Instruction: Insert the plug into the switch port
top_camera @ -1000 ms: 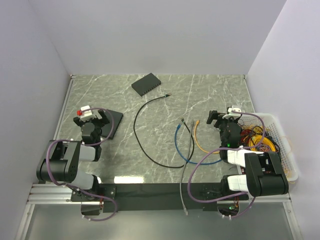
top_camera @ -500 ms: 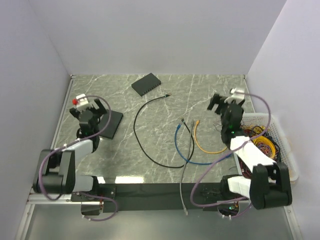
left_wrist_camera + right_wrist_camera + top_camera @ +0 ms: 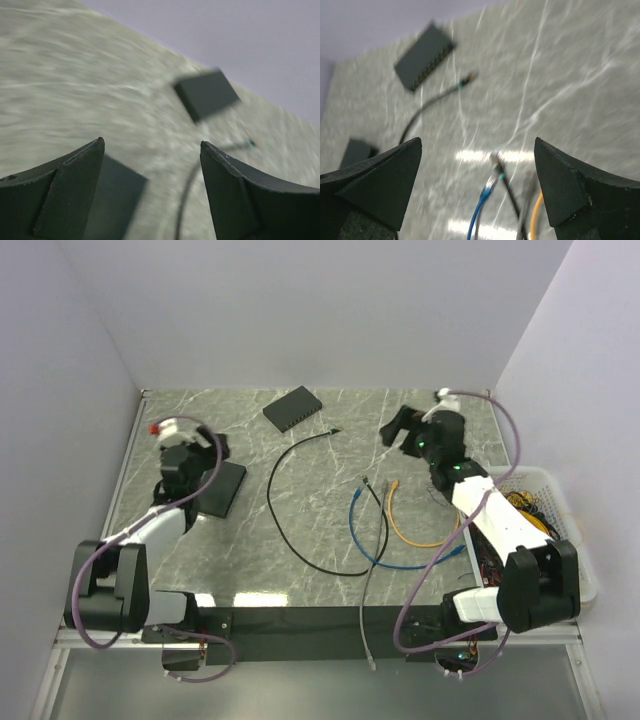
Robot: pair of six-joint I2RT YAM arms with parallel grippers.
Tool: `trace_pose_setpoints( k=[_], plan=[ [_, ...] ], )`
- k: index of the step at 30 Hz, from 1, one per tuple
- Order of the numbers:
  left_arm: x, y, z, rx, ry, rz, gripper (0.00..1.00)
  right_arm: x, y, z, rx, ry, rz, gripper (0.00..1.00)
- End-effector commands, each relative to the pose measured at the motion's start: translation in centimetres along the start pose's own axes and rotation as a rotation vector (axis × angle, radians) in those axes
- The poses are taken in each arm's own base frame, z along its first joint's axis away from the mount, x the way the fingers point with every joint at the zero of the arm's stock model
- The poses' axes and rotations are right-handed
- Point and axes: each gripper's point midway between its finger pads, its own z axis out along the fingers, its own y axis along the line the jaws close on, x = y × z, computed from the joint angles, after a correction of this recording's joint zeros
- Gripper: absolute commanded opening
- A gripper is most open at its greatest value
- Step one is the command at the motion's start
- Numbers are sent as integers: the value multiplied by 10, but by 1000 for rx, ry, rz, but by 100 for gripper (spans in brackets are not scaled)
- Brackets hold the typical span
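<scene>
Both arms are reaching farther out over the marbled table (image 3: 200,410) than a second ago, the right one swinging leftward toward the middle and away from the white basket (image 3: 530,472) of tangled wires at the right edge. The left gripper (image 3: 190,453) (image 3: 151,150) is hovering above the far corner of the flat black slab (image 3: 222,488) (image 3: 117,200), its fingers spread wide and holding nothing. The right gripper (image 3: 398,428) (image 3: 477,145) is hanging high over the bare table, likewise gaping wide and carrying nothing. The small dark-grey box (image 3: 293,408) (image 3: 206,94) (image 3: 424,56) is lying near the far wall, well apart from both grippers, and the right wrist view is showing, blurred, a row of sockets along its long side, the switch port (image 3: 434,65) among them. A black cable (image 3: 290,530) is curving across the middle of the table, with a blue cable (image 3: 362,540) and a thin orange-yellow cable (image 3: 405,530) (image 3: 535,222) lying just to its right. The plug (image 3: 393,483) is resting on the table at the far tip of that orange-yellow cable, near the right gripper but below it and untouched, well apart from the box.
</scene>
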Motion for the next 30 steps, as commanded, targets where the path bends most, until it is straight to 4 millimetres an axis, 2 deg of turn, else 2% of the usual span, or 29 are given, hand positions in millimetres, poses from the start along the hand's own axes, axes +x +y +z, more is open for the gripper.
trace_pose_setpoints(
  k=[1, 2, 3, 4, 5, 6, 7, 8, 9, 10, 11, 13, 17, 23, 24, 27, 28, 29, 30],
  plan=[
    [31, -74, -1, 266, 148, 60, 84, 25, 20, -2, 0, 109, 4, 100],
    [39, -96, -2, 318, 167, 88, 85, 32, 22, 1, -4, 129, 13, 99],
    [46, -104, -1, 344, 187, 109, 85, 39, 28, 2, -21, 147, 18, 99],
    [68, -109, 2, 359, 244, 144, 86, 44, 32, 4, -34, 159, 27, 99],
    [63, -120, 10, 364, 238, 152, 86, 50, 34, 4, -40, 175, 27, 99],
    [71, -120, 16, 351, 261, 168, 86, 54, 36, 4, -43, 186, 24, 99],
    [97, -109, 23, 298, 333, 190, 86, 60, 40, 4, -49, 204, 16, 98],
    [94, -116, 34, 295, 330, 193, 85, 67, 39, 4, -47, 227, 11, 98],
    [103, -115, 39, 288, 357, 206, 84, 71, 42, 4, -57, 242, 3, 97],
    [127, -107, 43, 271, 422, 221, 84, 76, 48, 2, -97, 266, -15, 96],
    [125, -113, 52, 270, 420, 226, 84, 84, 50, 1, -111, 292, -27, 95],
    [147, -109, 57, 261, 475, 252, 83, 90, 52, -2, -122, 313, -55, 95],
    [160, -116, 63, 261, 500, 283, 83, 96, 44, -8, -107, 318, -89, 95],
    [185, -120, 68, 241, 560, 355, 83, 95, 41, -14, -109, 310, -128, 95],
    [193, -110, 72, 193, 572, 376, 83, 95, 43, -14, -116, 312, -127, 95],
    [197, -109, 82, 146, 576, 388, 81, 97, 45, -17, -134, 321, -124, 95],
    [206, -99, 84, 106, 600, 402, 81, 96, 46, -18, -141, 319, -123, 95],
    [202, -103, 90, 98, 584, 401, 81, 97, 46, -18, -143, 320, -123, 95],
    [209, -96, 92, 70, 600, 404, 81, 96, 47, -19, -148, 316, -123, 95]
  ],
)
